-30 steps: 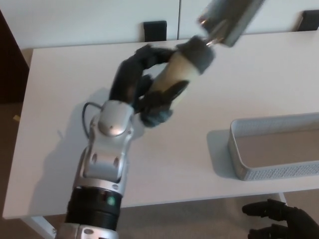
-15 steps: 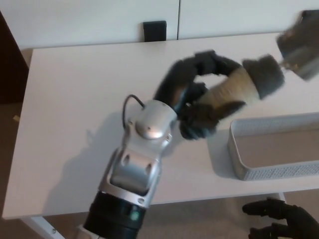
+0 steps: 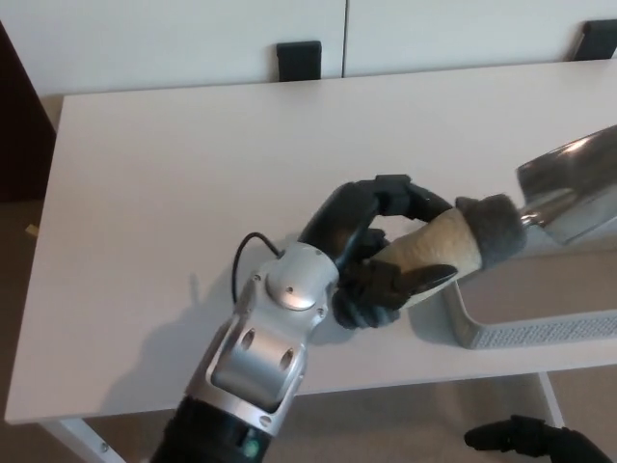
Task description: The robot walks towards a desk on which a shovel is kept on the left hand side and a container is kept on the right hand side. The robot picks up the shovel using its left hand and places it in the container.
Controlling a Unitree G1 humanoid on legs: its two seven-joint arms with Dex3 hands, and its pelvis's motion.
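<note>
Left arm reaches in from lower left, angled toward right. Left hand (image 3: 381, 253) wrapped tight around shovel (image 3: 501, 231) handle, thumb and fingers clamped. Right hand (image 3: 525, 442) low at bottom edge, below desk (image 3: 193, 174); finger state unclear. Container (image 3: 540, 313) at desk's right, mesh wall visible, interior partly hidden by shovel. Shovel held above container's left end, long axis near horizontal, metal blade pointing right and slightly up.

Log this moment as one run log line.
left hand: shut on shovel | shovel: above container | right hand: low, idle
</note>
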